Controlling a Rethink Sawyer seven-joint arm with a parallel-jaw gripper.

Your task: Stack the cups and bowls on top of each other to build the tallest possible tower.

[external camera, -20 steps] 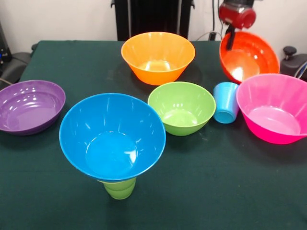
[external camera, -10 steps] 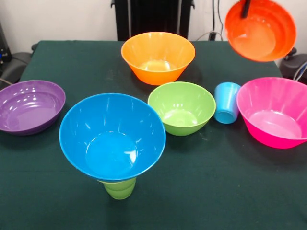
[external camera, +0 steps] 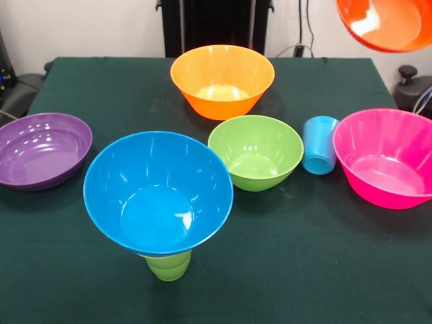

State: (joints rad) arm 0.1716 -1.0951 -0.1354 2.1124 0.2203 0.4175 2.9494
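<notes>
A glossy red-orange plastic bowl (external camera: 390, 23) now hangs in the air at the top right corner, higher than half a second ago and partly cut off by the picture's top edge; a second ago it sat tilted on the table behind the pink bowl. The gripper holds the bowl.

The pink bowl has shifted slightly toward the front; everything else is all but unmoved on the dark green table (external camera: 304, 270). A large blue plastic bowl (external camera: 158, 193) sits on top of a lime green stepped cup (external camera: 168, 264) near the front. Behind it stand a small green bowl (external camera: 256, 152) and a yellow-orange bowl (external camera: 222, 80). A light blue cup (external camera: 319, 144) stands between the green bowl and a pink bowl (external camera: 385, 156). A shallow purple bowl (external camera: 42, 150) rests at the left.
</notes>
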